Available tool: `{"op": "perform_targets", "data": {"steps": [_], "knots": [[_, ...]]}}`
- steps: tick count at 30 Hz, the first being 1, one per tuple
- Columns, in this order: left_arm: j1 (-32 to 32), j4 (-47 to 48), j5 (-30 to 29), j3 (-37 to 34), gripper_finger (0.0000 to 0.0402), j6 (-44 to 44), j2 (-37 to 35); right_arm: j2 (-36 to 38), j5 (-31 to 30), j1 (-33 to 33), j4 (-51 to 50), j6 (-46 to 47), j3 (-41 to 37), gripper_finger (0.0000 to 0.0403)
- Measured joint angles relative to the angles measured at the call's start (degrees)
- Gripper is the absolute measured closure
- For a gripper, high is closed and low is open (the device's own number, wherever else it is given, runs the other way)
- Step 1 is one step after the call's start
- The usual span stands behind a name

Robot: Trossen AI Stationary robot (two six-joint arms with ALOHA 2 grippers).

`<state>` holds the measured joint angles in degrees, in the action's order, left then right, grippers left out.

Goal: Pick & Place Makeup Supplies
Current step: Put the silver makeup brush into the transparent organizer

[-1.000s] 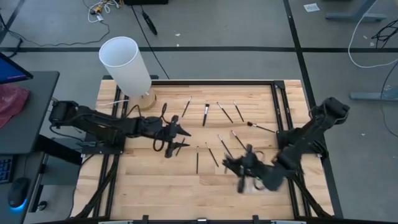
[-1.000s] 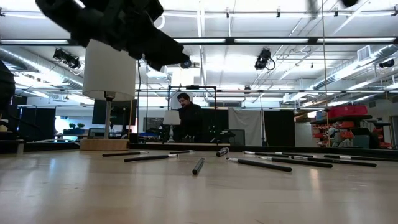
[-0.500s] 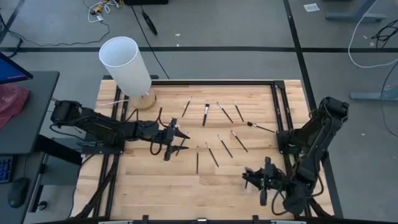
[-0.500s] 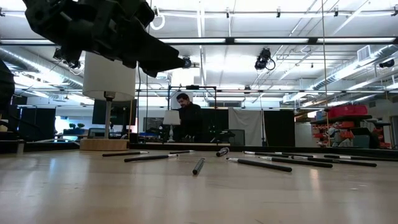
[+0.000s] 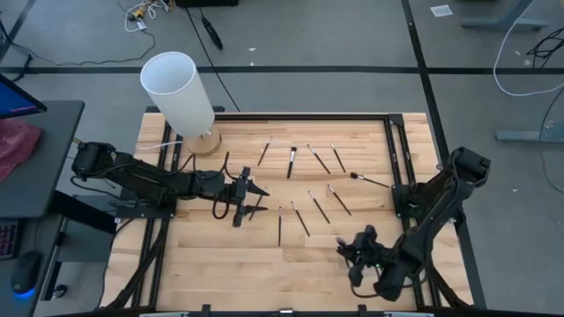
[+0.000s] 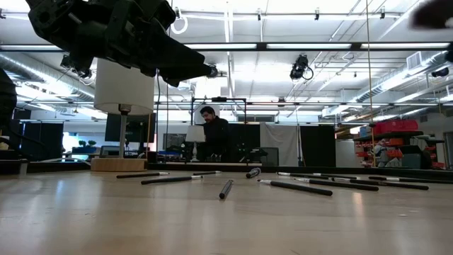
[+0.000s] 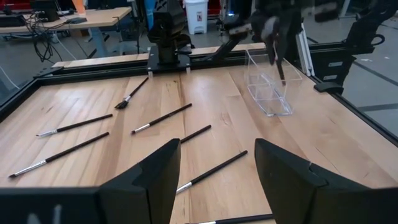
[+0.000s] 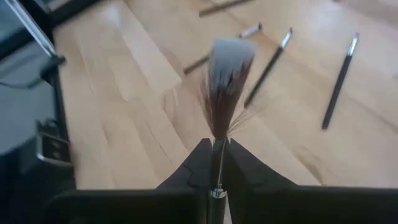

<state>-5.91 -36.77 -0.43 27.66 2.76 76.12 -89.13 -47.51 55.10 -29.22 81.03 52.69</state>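
Observation:
Several thin dark makeup brushes [image 5: 318, 207] lie flat on the wooden table's middle and far part. My right gripper [image 5: 357, 254] is near the table's near right corner, shut on one brush with a fanned bristle tip [image 8: 227, 68]. In the left wrist view the right gripper [image 7: 273, 22] hangs over a clear plastic box [image 7: 268, 93] that stands on the table. My left gripper [image 5: 251, 198] hovers open left of the table's middle, above the table, with nothing between its fingers [image 7: 155, 180]. My right gripper pinches the brush between its two fingers on the base of the bristles [image 8: 216, 152]. The fingers lie across the brush, and the bristles stick up above the fingers, the handle hanging down. The brush is lifted clear, slanting down [image 7: 278, 59] over the clear box's open top.
A tall white cylinder [image 5: 181, 92] on a wooden base stands at the far left corner. Black frame rails [image 5: 397, 150] run along the table's edges. A person [image 6: 212, 134] is in the room beyond the far edge.
My right gripper, still shut on the brush, has gone from right of the table's middle toward the near right corner. It has sunk, tipped downward and rolled.

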Motion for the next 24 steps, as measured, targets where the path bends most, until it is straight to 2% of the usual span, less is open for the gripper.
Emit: {"op": "perform_targets", "data": {"steps": [3, 24], "knots": [[0.0, 0.02, 0.0, 0.01, 0.0191, -0.01, 0.0, -0.99, 3.0, -0.44, -0.06, -0.02, 0.0, 0.0378], [0.0, 0.07, 0.02, 0.04, 0.0191, -0.11, 0.0, -1.37, 9.6, -2.11, -0.63, -0.04, 0.0, 0.0355]]}}
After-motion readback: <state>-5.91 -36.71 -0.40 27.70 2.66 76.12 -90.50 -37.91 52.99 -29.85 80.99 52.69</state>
